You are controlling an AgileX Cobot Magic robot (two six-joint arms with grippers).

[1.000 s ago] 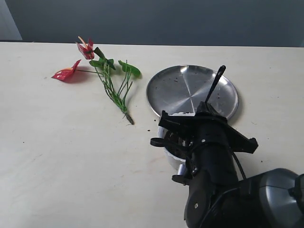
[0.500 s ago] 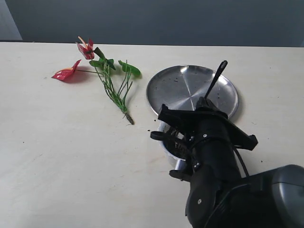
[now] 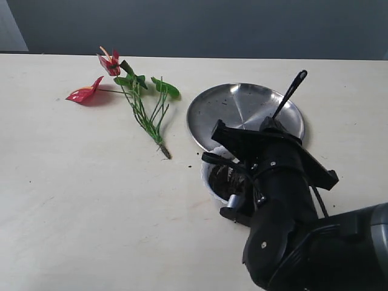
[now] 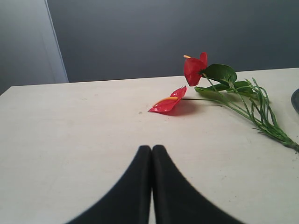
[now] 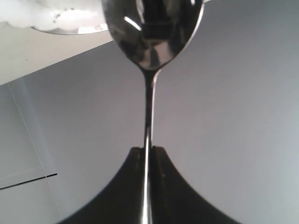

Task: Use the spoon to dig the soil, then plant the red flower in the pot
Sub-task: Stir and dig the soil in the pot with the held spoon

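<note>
The right hand [image 5: 148, 154] is pinching the spoon [image 5: 149, 84] by its handle, held up beyond the pot [image 3: 209, 182]. The left hand [image 4: 152, 151], pressed together, is facing the red flower [image 4: 219, 91], lying on the tabletop [image 4: 70, 130] with stems trailing toward the steel plate [image 3: 236, 109].

**Closed left tool above a pale tabletop, red flower beyond**

The left tool [image 4: 151, 186] shows two black fingers pressed together, holding nothing; on the cream tabletop [image 4: 70, 140] beyond lies the red flower [image 4: 205, 84], two red blooms, green leaves and stems; grey wall behind.
</note>
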